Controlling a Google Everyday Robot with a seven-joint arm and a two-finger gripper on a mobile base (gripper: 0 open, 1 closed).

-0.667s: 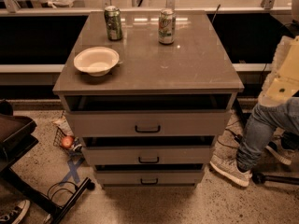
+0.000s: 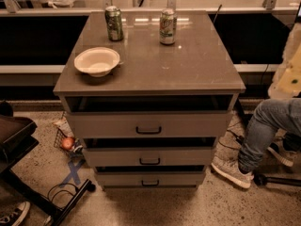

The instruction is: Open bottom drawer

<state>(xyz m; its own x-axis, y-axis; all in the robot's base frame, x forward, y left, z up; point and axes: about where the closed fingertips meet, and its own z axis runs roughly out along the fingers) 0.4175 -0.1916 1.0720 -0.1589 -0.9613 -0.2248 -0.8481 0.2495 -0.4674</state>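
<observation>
A grey-taupe cabinet [image 2: 155, 74] with three stacked drawer fronts fills the middle of the camera view. The bottom drawer [image 2: 122, 179] is the lowest and narrowest front, just above the floor, with a small black bar handle [image 2: 150, 183]. A dark gap shows above its front, as it does above the middle drawer [image 2: 117, 157] and the top drawer [image 2: 103, 125]. The gripper is at the right edge of the view, and no part of the arm is near the cabinet.
A white bowl [image 2: 97, 61] and two drink cans [image 2: 114, 23] [image 2: 168, 26] stand on the cabinet top. A seated person's leg and shoe [image 2: 244, 149] are at the right. A dark stand and cable [image 2: 28, 173] lie at the left, by a wire basket [image 2: 67, 142].
</observation>
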